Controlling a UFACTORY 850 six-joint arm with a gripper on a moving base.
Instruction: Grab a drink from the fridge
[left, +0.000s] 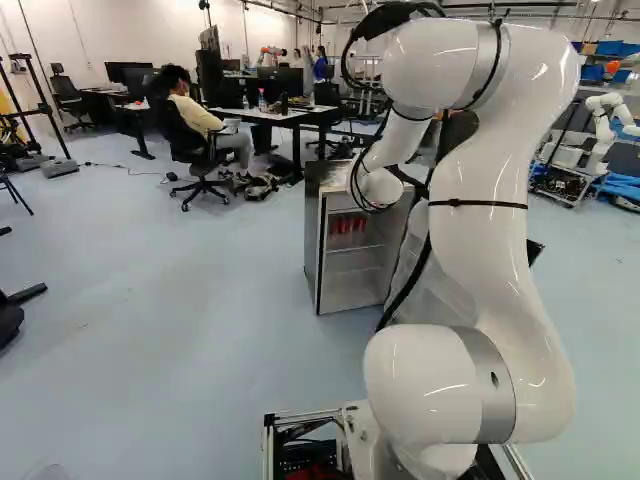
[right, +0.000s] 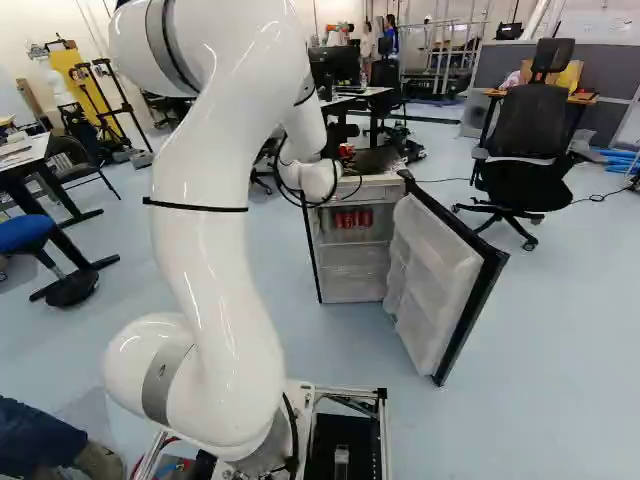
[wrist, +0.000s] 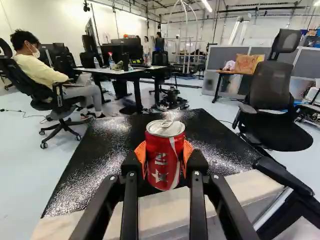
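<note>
One red can (wrist: 165, 161) upright in the gripper (wrist: 164, 157), squeezed from both sides at can's width, over the black fridge top (wrist: 105, 155), contact hard to tell. Probably grabbed and out; only carrying off to do. Rightward in the right base view, inside the fridge (right: 378, 192), more red cans (right: 354, 218) on an upper shelf; then its wide-open door (right: 435, 285), contents unclear.

Cans (right: 354, 219) in the fridge (left: 313, 245) — desk (wrist: 120, 73) behind it.

Bright light is cast from a ceiling strip (wrist: 206, 5); speckled glare is scattered over the black fridge top (wrist: 215, 137) beside the claw (right: 346, 152).
</note>
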